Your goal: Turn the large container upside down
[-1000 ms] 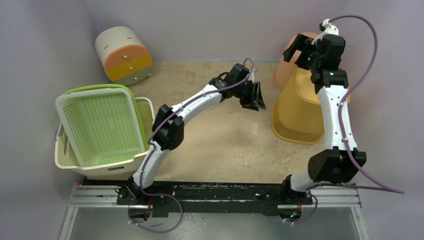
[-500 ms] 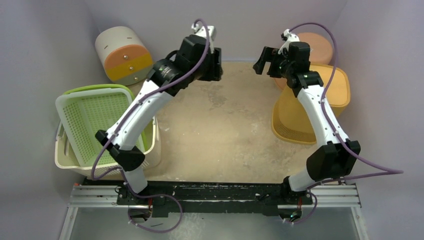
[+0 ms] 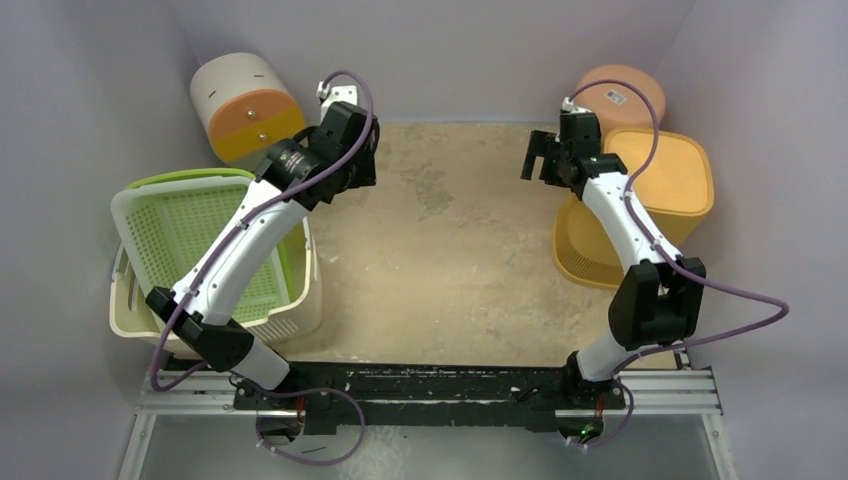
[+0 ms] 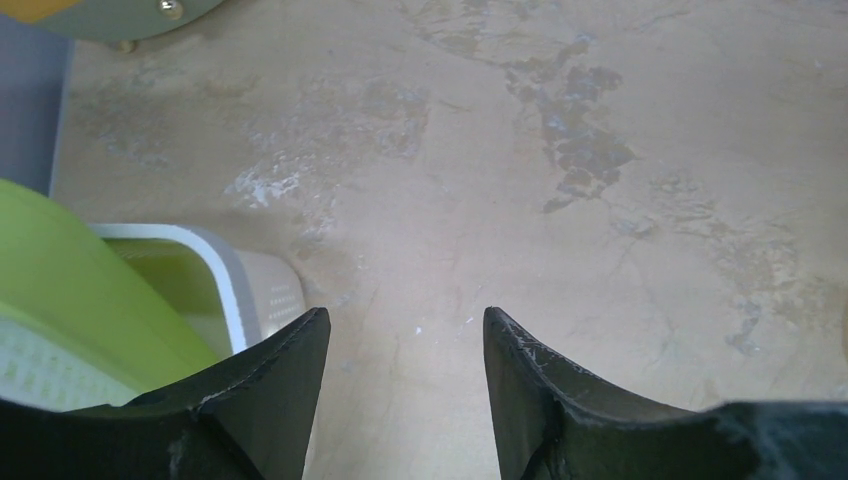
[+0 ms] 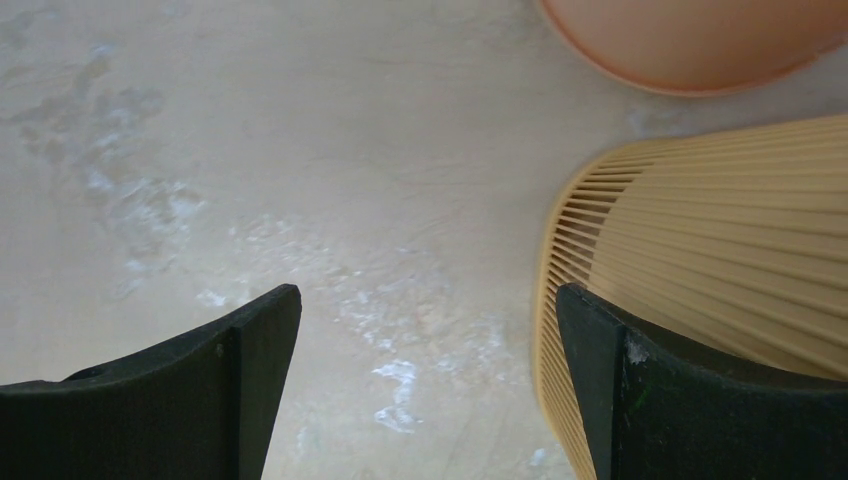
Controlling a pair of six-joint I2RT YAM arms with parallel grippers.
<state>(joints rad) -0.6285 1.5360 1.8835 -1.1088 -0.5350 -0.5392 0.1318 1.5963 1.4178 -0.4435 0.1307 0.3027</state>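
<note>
Fingers of the left hand [image 4: 405, 318] are spread with nothing between them. It hangs over bare worktop [image 3: 450, 250], just beside the white basket [image 3: 305, 300] that holds a green basket [image 3: 200, 235]. The right hand [image 5: 428, 292] is likewise spread and empty, just left of the large yellow container [image 3: 665, 175]. That container sits at the worktop's right side, apparently mouth down with its solid base up, near a peach tub [image 3: 620, 95] behind it.

robot lab test cell: plain lavender walls [image 3: 440, 50] boxing in a scuffed beige table [image 3: 450, 280], aluminium mounting rail [image 3: 200, 400] along the frame's bottom.
</note>
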